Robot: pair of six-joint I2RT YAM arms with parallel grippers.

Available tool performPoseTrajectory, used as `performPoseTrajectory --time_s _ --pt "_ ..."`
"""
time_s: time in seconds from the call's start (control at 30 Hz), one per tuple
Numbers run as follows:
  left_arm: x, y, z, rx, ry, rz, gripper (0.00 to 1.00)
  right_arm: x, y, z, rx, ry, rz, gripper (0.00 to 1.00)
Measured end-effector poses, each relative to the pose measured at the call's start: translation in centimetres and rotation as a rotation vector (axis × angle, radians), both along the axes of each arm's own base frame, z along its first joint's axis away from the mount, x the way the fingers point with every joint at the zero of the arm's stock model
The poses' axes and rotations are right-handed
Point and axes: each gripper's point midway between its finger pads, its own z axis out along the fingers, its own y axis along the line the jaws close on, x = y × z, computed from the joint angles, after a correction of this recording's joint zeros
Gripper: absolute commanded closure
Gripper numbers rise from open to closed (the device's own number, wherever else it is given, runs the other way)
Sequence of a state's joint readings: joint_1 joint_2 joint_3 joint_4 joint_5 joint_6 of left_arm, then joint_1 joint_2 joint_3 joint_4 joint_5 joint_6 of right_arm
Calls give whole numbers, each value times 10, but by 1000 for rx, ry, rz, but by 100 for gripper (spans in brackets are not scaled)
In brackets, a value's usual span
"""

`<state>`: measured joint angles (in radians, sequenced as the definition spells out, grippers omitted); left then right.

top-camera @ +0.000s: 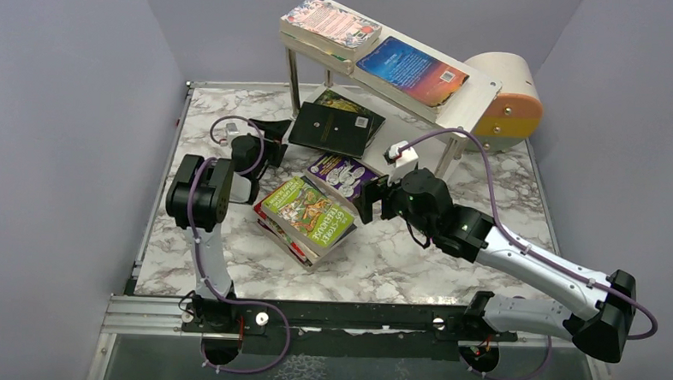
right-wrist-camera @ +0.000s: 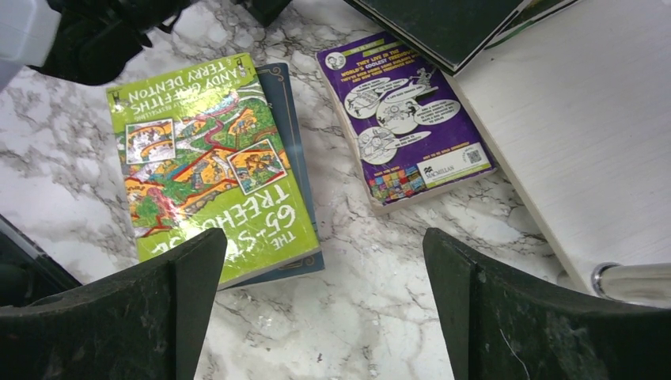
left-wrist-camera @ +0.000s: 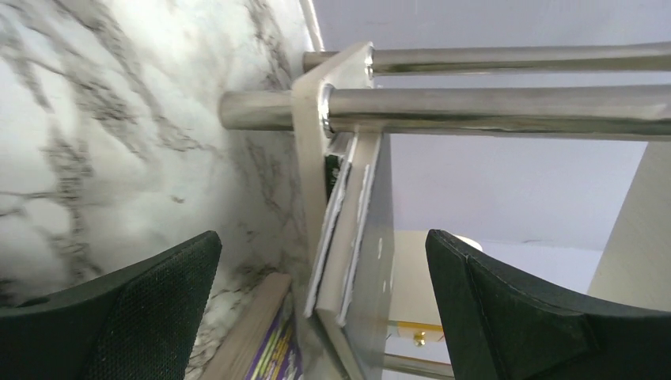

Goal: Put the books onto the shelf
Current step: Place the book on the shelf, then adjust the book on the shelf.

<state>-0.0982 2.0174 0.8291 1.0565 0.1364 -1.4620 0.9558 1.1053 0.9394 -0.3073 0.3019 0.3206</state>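
Observation:
The shelf [top-camera: 473, 95] stands at the back. A pink-patterned book [top-camera: 330, 23] and a blue-and-red book [top-camera: 411, 69] lie on its top board, and a black book [top-camera: 334, 126] lies on the lower board over a green one. A purple book [top-camera: 344, 175] and a green-covered stack [top-camera: 306, 214] rest on the marble. My left gripper [top-camera: 275, 136] is open beside the lower board. The edges of the books [left-wrist-camera: 348, 237] there show between its wide fingers, apart from both. My right gripper [top-camera: 369, 200] is open above bare marble between the green book [right-wrist-camera: 210, 166] and the purple book [right-wrist-camera: 407, 119].
A round beige-and-orange box [top-camera: 508, 99] sits behind the shelf's right end. The shelf's metal legs [left-wrist-camera: 475, 107] cross the left wrist view. The lower shelf board [right-wrist-camera: 585, 119] fills the right of the right wrist view. Purple walls close in the table.

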Motion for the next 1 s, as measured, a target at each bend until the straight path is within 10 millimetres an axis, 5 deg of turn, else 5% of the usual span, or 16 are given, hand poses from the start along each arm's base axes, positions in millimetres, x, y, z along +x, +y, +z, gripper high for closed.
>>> performPoseTrajectory --time_s 0.27,0.7,1.0 --pt "-14 25 16 38 3 -40 1 -2 -4 4 25 -11 -6 0" --pt "-47 -11 13 50 58 -313 1 -2 -11 19 74 -80 -17 0" --pt "-44 -20 42 109 -15 -397 1 -6 -7 20 114 -125 32 0"
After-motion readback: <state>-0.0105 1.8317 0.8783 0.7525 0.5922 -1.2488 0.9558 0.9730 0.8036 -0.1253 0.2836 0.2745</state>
